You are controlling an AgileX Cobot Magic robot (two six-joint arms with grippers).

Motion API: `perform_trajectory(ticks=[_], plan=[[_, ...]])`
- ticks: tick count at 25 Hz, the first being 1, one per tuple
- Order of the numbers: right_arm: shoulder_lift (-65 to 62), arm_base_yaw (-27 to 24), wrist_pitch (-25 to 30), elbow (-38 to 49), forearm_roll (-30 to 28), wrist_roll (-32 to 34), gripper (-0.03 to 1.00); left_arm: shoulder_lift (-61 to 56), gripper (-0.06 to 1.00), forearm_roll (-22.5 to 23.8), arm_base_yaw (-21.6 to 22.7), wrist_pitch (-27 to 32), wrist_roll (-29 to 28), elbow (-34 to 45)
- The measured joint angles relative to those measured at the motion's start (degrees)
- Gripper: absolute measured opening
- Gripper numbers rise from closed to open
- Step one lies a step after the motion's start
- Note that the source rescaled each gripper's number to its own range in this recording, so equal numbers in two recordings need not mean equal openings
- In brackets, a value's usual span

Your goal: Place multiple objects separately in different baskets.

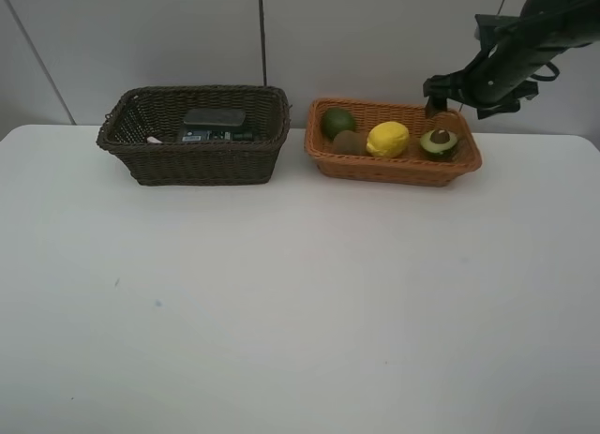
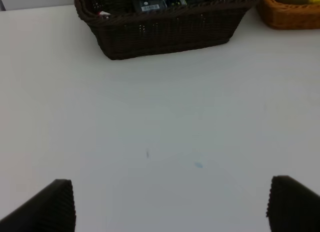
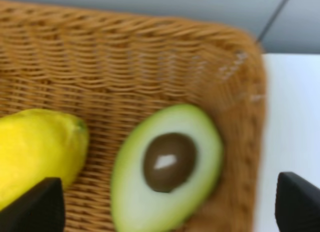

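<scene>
Right gripper [image 1: 439,104] hovering jaws spread, empty, over halved avocado [image 1: 438,143] crowding tan basket [image 1: 394,164] corner, lemon [image 1: 387,139] alongside, left gripper [image 2: 170,204] gaping above bare table [image 1: 281,303].

One high camera and two wrist cameras cover a white table [image 1: 300,312].
The high view looks down toward the far edge. The left wrist view faces the dark basket [image 2: 165,31] from mid-table; the right wrist view hangs close over the orange basket [image 3: 150,61], both seen from above too.
</scene>
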Motion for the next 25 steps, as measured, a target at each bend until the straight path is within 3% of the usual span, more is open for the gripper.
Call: perform_trajectory(ticks=[6,11,19,25], plan=[[-15.1,-5.8,-4.2,13.6,-0.4,0.3,1.0,0.0,1.0,0.0,0.0,0.0,0.0,0.0],[-33.1,-6.9,-4.9,27.0,-0.6,0.4,1.0,0.0,1.0,0.0,0.0,0.0,0.0,0.0],[-62.4,-6.9,9.0,40.6,-0.6,0.4,1.0,0.0,1.0,0.0,0.0,0.0,0.0,0.0],[-85.9,-6.9,16.0,48.8,-0.1,0.4,1.0,0.0,1.0,0.0,0.0,0.0,0.0,0.0]])
